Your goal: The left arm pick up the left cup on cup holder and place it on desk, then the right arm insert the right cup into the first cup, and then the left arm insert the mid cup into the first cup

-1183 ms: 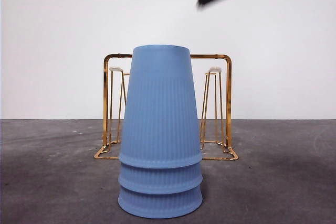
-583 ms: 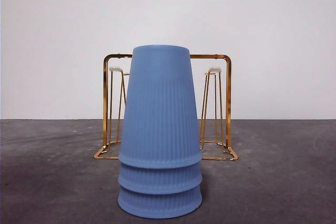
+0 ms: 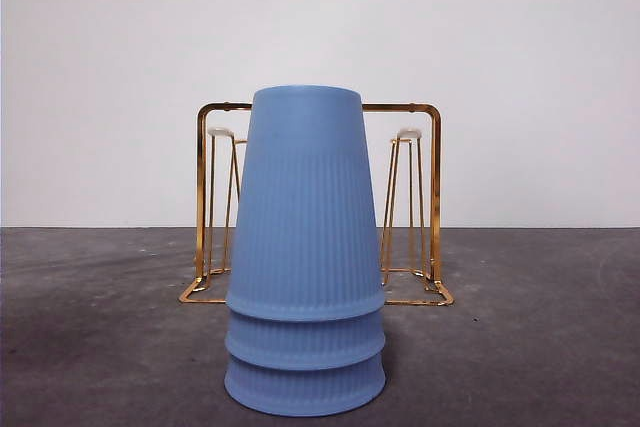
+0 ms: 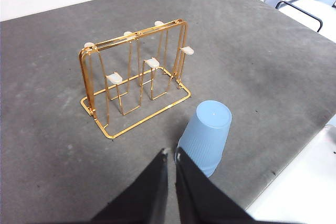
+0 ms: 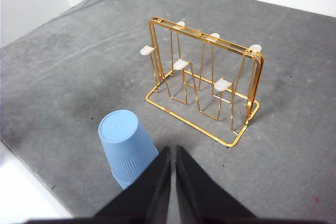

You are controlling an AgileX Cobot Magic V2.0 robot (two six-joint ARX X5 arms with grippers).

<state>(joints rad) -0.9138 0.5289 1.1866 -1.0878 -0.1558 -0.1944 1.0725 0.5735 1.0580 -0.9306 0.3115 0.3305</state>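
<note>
Pale blue cup stack point(image 3: 305, 257) w/ fine vertical ribbing on the sides, smooth flat tops. Cup holder point(image 3: 415, 207) is shiny gold wire w/ white-tipped prongs. Desk point(image 3: 520, 347) is dark grey, matte, slightly mottled. White wall point(image 3: 480, 47) behind, w/ white sockets. Both grippers black.

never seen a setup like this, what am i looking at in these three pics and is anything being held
It is a two-armed robot at a desk. One picture looks level across the desk; the other two come from cameras on each wrist, looking down past that arm's black jaws. On the desk stand a stack of blue cups, upside down and nested, and behind it a gold cup holder with bare prongs. The left gripper and the right gripper are both shut and hold nothing.
</note>
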